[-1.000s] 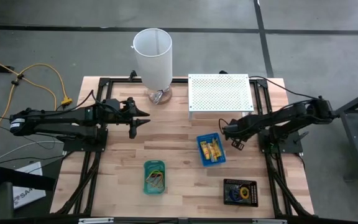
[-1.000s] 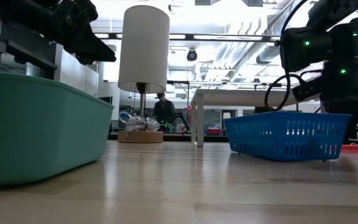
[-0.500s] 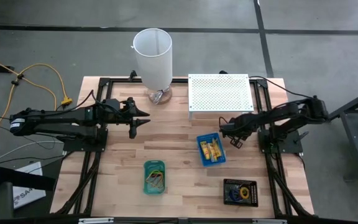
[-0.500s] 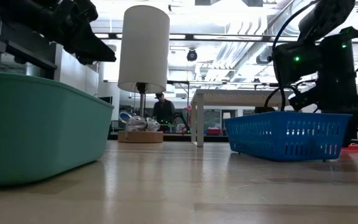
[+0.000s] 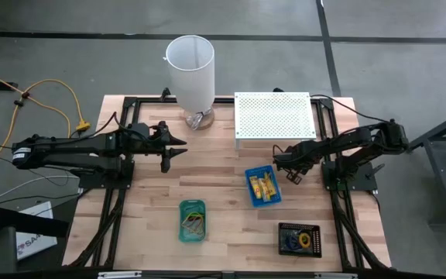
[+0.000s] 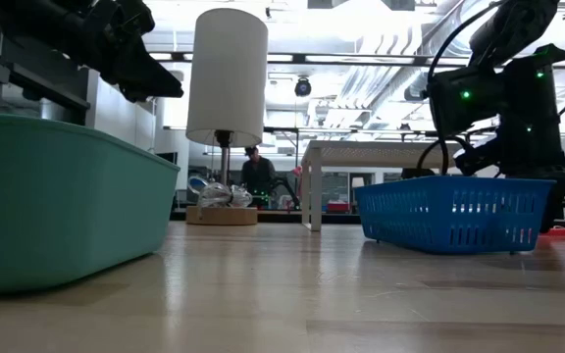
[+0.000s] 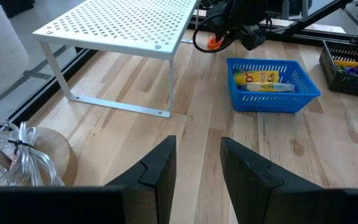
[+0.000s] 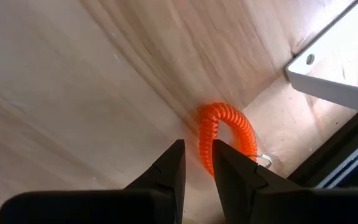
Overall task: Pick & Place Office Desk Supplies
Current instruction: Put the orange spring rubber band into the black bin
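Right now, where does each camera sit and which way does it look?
High: above, looking straight down; both arms show.
Low: at tabletop height, facing the blue tray.
Left wrist: behind the open left gripper, facing the same tray.
Right wrist: behind the right gripper, part open above an orange coil.
Shared: the blue tray, except the right wrist view.

Wooden table (image 5: 223,194) with three trays (image 5: 263,187)
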Motion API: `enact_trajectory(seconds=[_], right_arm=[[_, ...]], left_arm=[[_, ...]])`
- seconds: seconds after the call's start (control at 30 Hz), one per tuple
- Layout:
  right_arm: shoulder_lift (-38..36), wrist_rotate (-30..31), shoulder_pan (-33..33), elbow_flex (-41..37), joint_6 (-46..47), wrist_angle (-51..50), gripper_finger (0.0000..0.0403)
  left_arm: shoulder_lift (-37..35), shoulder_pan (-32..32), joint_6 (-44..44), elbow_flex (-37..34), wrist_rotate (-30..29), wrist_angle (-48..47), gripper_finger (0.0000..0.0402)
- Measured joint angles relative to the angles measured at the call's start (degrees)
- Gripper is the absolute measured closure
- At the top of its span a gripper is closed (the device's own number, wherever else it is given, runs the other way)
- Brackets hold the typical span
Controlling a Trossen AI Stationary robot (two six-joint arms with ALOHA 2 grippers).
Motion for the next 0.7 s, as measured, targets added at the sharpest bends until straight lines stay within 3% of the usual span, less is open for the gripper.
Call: enact_trajectory(seconds=[0.7], right_arm=[[0.0,-1.7,0.4,0.0,-0.5,2.1,0.0334]], left_arm=[[0.0,0.0,0.0,0.0,0.0,0.0,0.0282]])
